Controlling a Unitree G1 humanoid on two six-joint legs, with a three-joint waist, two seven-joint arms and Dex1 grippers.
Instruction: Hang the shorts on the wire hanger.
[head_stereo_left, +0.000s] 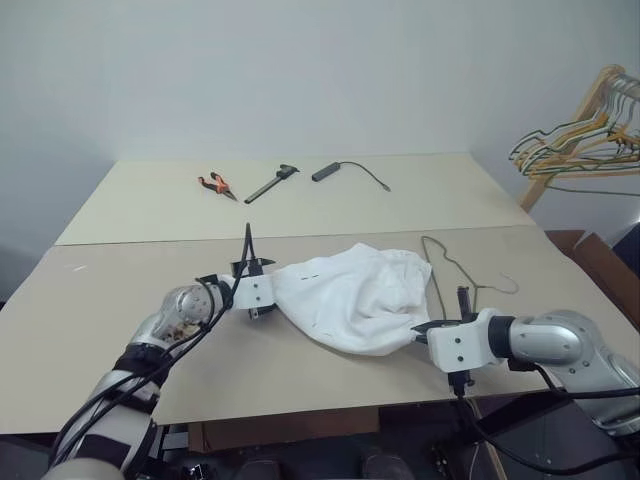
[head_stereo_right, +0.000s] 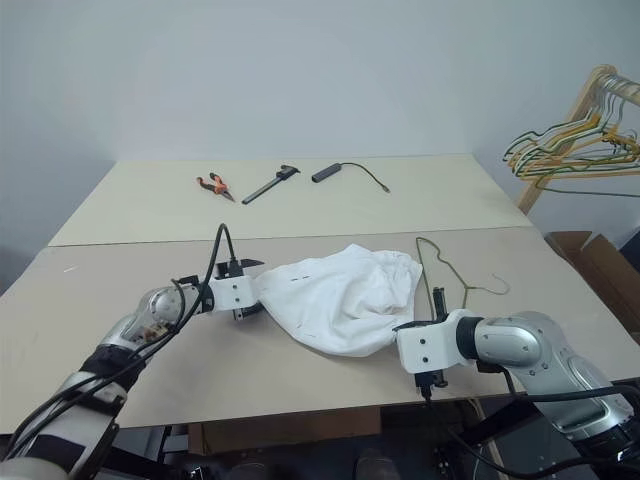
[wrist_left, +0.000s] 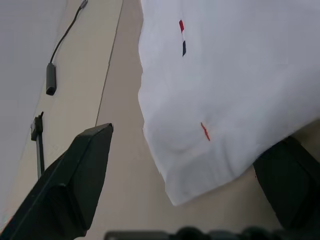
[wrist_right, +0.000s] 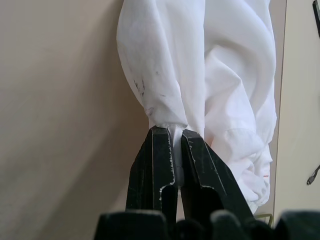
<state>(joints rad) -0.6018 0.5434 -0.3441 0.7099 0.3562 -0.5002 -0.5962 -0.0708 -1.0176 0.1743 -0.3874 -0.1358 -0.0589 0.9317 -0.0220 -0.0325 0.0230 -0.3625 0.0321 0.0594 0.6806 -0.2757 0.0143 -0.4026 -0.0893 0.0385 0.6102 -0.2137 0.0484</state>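
Pinching the near right edge of the white soft fabric shorts (head_stereo_left: 350, 297), the right claw (wrist_right: 176, 165) has its fingers pressed together on a fold of cloth. The shorts lie bunched mid-worktop (head_stereo_left: 120, 330), their right side next to the thin dark wire hanger (head_stereo_left: 447, 266). The left claw (wrist_left: 185, 165), spread wide, straddles the shorts' left corner without gripping it. Gathering the garment looks like the current step; next, the left claw probably needs to close on that corner so the shorts can be lifted and fed onto the hanger.
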